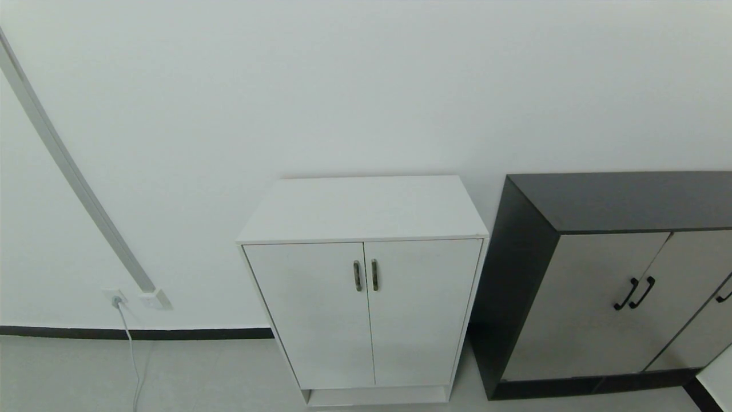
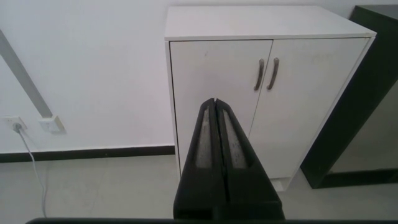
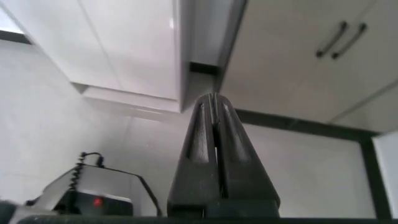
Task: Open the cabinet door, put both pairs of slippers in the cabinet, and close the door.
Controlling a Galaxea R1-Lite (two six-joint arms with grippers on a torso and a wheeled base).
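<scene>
A white two-door cabinet point(image 1: 366, 309) stands against the wall with both doors closed; two grey handles point(image 1: 366, 275) meet at the middle seam. In the left wrist view the same cabinet point(image 2: 267, 87) is ahead of my left gripper point(image 2: 215, 106), which is shut with nothing in it, some way short of the doors. My right gripper point(image 3: 215, 99) is shut and empty too, held low over the floor near the white cabinet's bottom corner point(image 3: 177, 93). No slippers can be seen.
A dark cabinet with grey doors and black handles point(image 1: 606, 286) stands close on the right of the white one. A wall socket with a hanging cable point(image 1: 117, 300) and a slanted cable duct are on the left. A grey device with a coiled cord point(image 3: 93, 190) lies on the floor.
</scene>
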